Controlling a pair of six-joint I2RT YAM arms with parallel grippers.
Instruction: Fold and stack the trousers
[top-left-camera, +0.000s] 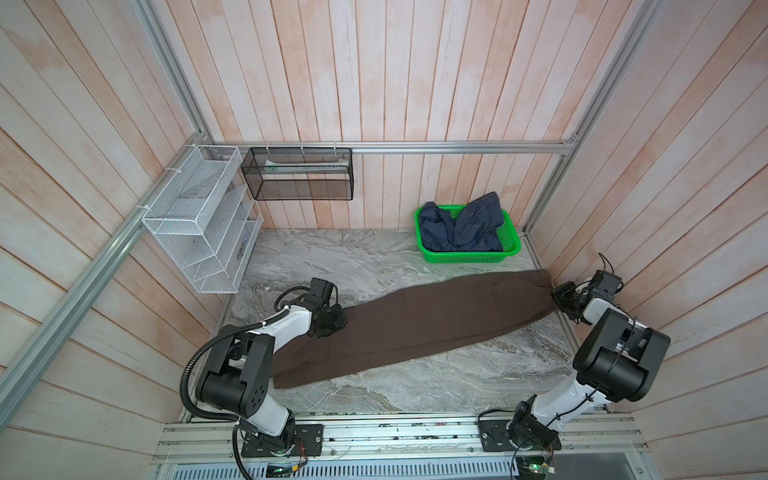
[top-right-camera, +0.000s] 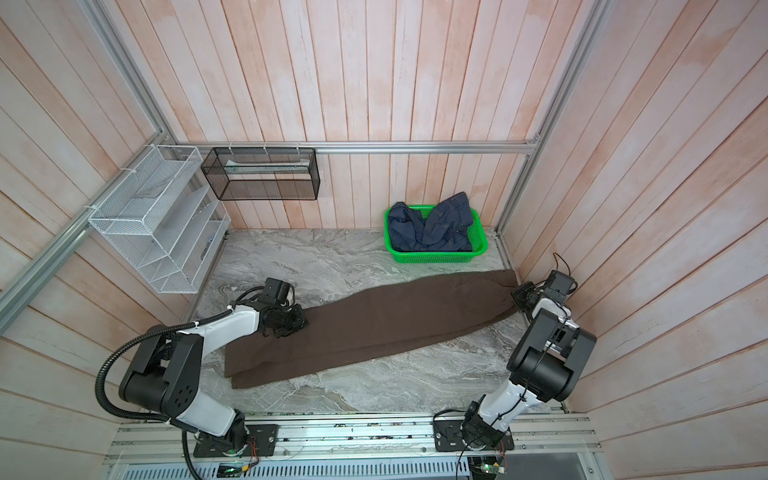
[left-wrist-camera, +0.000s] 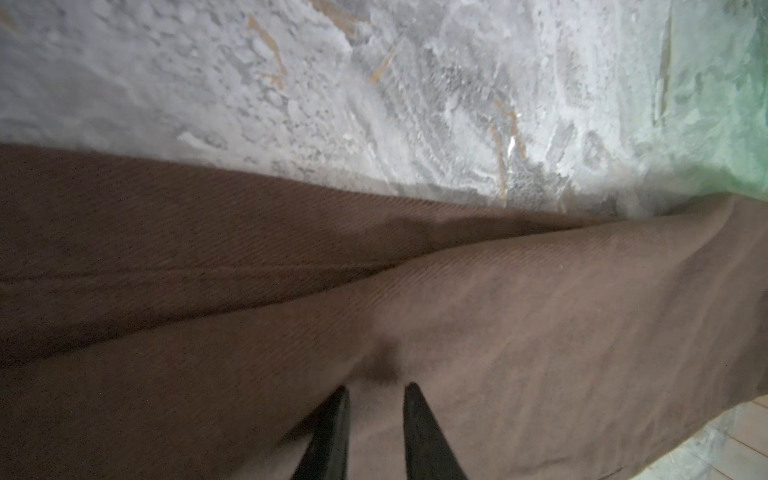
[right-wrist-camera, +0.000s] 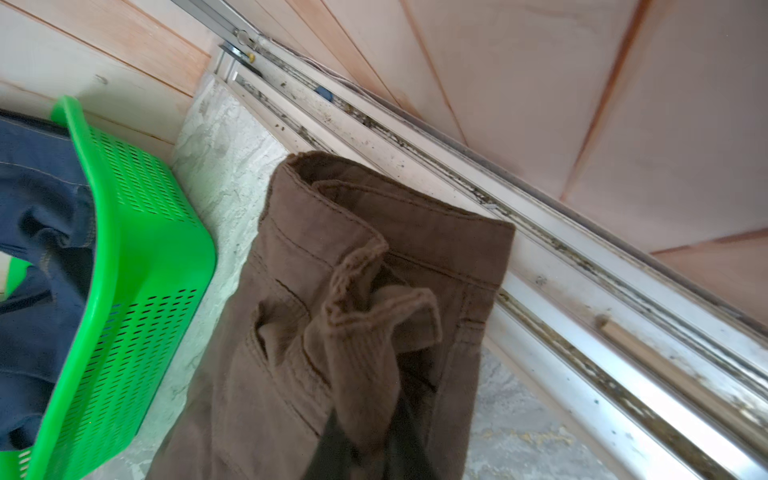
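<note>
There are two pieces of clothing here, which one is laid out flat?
The brown trousers, stretched long across the table; the navy denim garment sits crumpled in the green basket.

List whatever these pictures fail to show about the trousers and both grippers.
- Left gripper: the left wrist view's edge cuts off its fingers; whether they pinch the trousers is unclear.
- Right gripper: tiny in both top views; the bunched waistband partly hides it in the right wrist view.
- Trouser hems: the left arm covers part in both top views.
- Denim garment: crumpled in the green basket, type unclear.
</note>
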